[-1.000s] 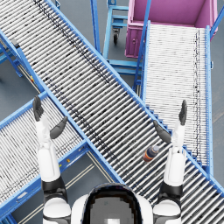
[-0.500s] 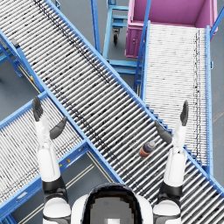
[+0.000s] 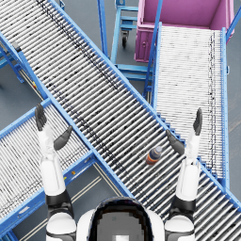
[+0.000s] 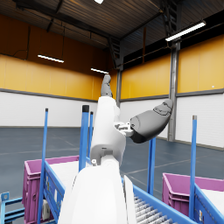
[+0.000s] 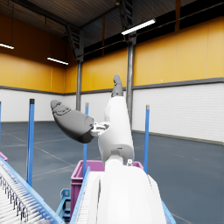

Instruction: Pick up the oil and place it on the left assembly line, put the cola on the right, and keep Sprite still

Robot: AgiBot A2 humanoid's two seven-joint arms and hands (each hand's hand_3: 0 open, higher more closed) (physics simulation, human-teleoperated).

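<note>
Looking down in the head view, we counted one bottle, dark with a reddish band, which we judged to be the cola. It stood upright on the central conveyor, near the right hand but not touching it. That hand and the left hand were both raised, spread and empty. We saw no oil and no Sprite. We counted three roller lines and one purple bin. We judged the bottle light, stiff, smooth and prone to rolling, so a grasp around its mid-body, across its axis, would suit.

Left wrist view: the left hand was spread and held nothing, and two purple bins appeared.

Right wrist view: the right hand was likewise spread and empty, and no bottle showed.
</note>
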